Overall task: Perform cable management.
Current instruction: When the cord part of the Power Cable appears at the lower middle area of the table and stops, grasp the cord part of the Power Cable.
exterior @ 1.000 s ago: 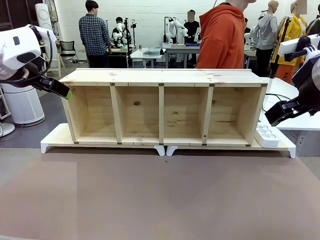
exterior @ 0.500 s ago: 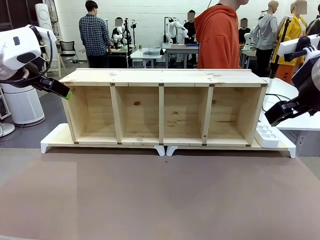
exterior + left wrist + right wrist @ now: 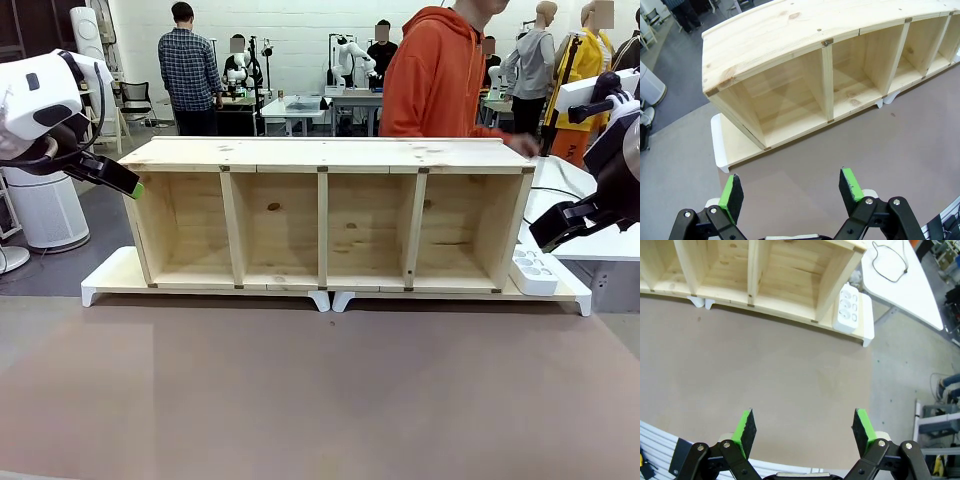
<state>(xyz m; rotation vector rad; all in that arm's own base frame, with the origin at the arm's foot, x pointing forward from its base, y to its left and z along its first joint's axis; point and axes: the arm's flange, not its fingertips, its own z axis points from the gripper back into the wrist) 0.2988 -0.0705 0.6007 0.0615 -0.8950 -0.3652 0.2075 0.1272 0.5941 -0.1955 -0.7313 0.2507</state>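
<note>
The cable (image 3: 556,191) is a thin black cord lying on the white side table right of the wooden shelf (image 3: 325,155); the right wrist view shows the cable (image 3: 891,278) looping on that table. Its white power strip (image 3: 533,270) lies on the white riser at the shelf's right end and shows as the power strip (image 3: 846,307) from above. My left gripper (image 3: 791,187) hangs open and empty above the mat, off the shelf's left end (image 3: 125,183). My right gripper (image 3: 804,426) is open and empty, raised beside the shelf's right end (image 3: 555,225).
The four-compartment shelf stands on two white risers (image 3: 105,280) at the far side of the brown mat (image 3: 320,390). A person in an orange hoodie (image 3: 435,75) stands behind it, one hand (image 3: 521,146) reaching past the top's right end.
The person in orange has shifted left and leaned in, reaching a hand past the right end of the shelf top. Neither arm has moved.
</note>
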